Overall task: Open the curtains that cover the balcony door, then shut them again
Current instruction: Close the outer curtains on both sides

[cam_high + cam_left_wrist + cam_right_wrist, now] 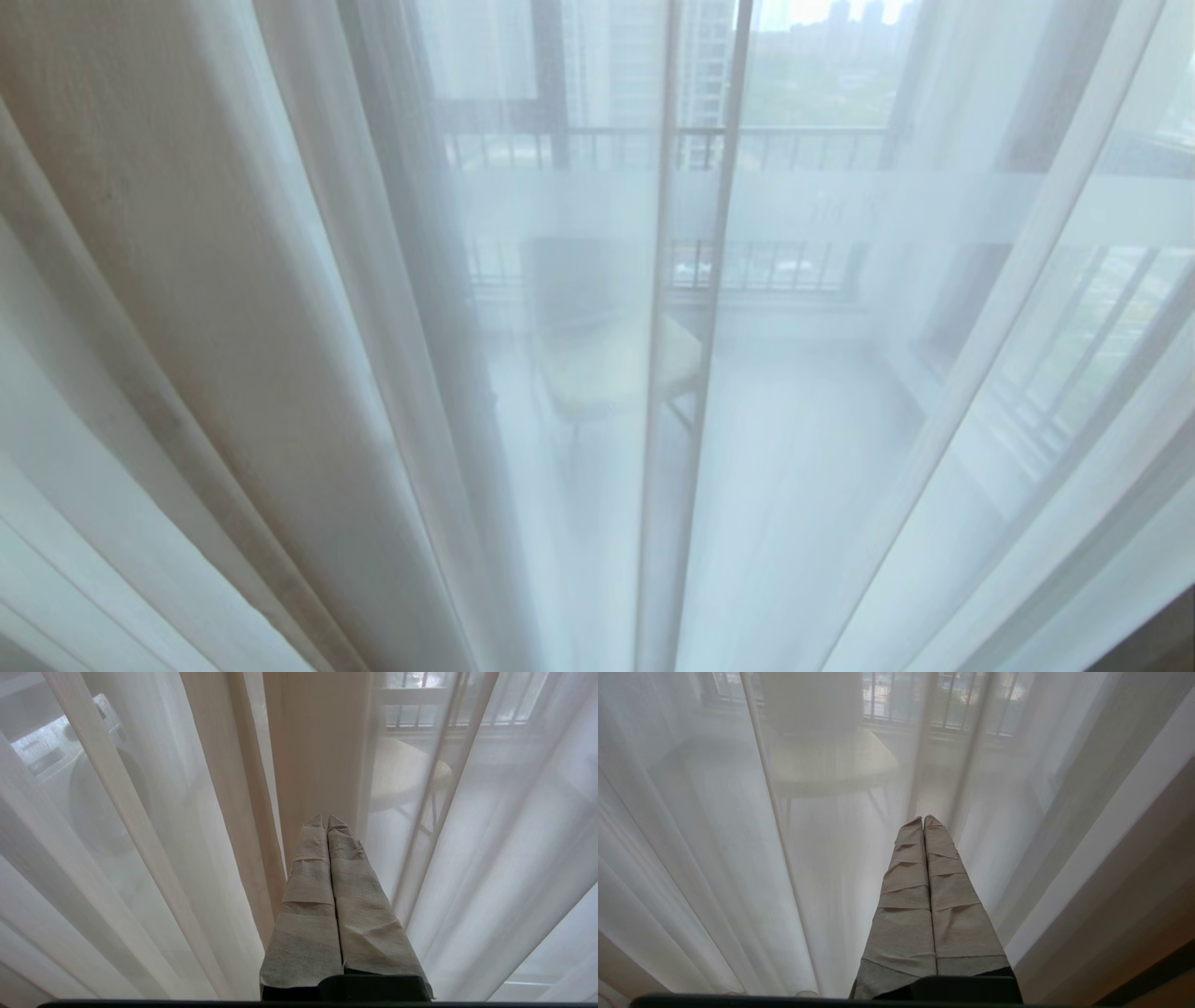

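Nearest in the left wrist view, the left gripper point(326, 820) shows two long fingers wrapped in wrinkled grey-beige tape, pressed flat together along their whole length and clenched on nothing. Its tips point toward twelve o'clock, straight at a fold of the heavy opaque cream-beige woven drape point(322, 751); whether they touch the cloth cannot be told. The right gripper point(923, 820), taped the same way, is likewise clenched and empty, its tips aimed at twelve o'clock into the thin see-through white sheers point(691, 858). Neither arm appears in the head view.

The curtains hang drawn across the whole scene. In the head view the long pleats run floor to ceiling and fan outward toward the upper edge: the cream-beige drape point(187, 308) fills the span from nine to seven o'clock, leaning toward six, while the white sheers point(822, 448) cover everything from the centre out to three o'clock. Two sheer hems point(695, 308) meet in a narrow upright line just right of centre, running from twelve to six.

Behind the sheers the balcony door's frosted white horizontal band point(840, 210) crosses at mid height. Farther off, a dark-framed chair with a pale cushion point(616, 359) stands on the balcony floor near centre. Beyond it runs a dark barred railing point(794, 140) at twelve to one o'clock, with tall buildings point(700, 56) behind.
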Controlling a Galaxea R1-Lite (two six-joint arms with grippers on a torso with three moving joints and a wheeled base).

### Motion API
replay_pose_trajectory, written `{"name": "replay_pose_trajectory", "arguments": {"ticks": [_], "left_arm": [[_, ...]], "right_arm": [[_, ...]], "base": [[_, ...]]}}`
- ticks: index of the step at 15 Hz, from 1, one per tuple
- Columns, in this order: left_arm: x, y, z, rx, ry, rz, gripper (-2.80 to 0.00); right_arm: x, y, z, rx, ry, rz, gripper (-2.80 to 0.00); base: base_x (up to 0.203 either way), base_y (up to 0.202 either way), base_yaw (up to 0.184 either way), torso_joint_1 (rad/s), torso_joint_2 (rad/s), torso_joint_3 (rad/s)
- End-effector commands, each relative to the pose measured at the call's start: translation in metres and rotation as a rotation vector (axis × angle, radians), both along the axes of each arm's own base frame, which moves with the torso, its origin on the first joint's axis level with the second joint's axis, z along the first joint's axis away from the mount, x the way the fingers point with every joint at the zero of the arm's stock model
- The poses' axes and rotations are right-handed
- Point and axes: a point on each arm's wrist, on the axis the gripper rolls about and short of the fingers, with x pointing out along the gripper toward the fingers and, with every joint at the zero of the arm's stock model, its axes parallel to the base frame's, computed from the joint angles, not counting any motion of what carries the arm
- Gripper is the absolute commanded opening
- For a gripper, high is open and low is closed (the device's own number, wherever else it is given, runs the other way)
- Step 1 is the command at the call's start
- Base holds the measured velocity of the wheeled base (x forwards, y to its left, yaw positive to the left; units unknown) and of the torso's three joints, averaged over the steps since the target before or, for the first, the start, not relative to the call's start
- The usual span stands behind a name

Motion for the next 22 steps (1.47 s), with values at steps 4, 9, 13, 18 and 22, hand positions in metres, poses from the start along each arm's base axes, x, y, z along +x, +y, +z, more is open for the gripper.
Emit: {"name": "replay_pose_trajectory", "arguments": {"ticks": [4, 9, 13, 18, 22], "left_arm": [[-0.0001, 0.0001, 0.0001, -0.004, -0.002, 0.002, -2.8], [0.0, 0.0, -0.0001, -0.007, -0.001, -0.001, -2.8], [0.0, 0.0, 0.0001, -0.008, -0.002, -0.001, -2.8], [-0.0001, 0.0001, 0.0001, -0.007, -0.002, 0.002, -2.8], [-0.0001, 0.0001, 0.0001, -0.007, -0.002, 0.002, -2.8]], "right_arm": [[0.0, 0.0, 0.0, -0.001, -0.001, 0.001, -2.8], [0.0, 0.0, 0.0, 0.0, -0.001, 0.001, -2.8], [0.0, 0.0, 0.0, 0.0, -0.001, 0.001, -2.8], [0.0, 0.0, 0.0, 0.0, -0.001, 0.001, -2.8], [0.0, 0.0, 0.0, -0.001, -0.001, 0.001, -2.8]], "base": [[0.001, 0.044, -0.002, -0.001, 0.0, -0.001], [0.0, 0.19, 0.002, 0.001, 0.0, 0.004], [0.0, 0.194, -0.001, 0.004, 0.0, 0.001], [0.0, 0.193, 0.0, 0.002, 0.0, 0.005], [0.0, 0.193, -0.001, 0.002, 0.0, 0.003]]}}
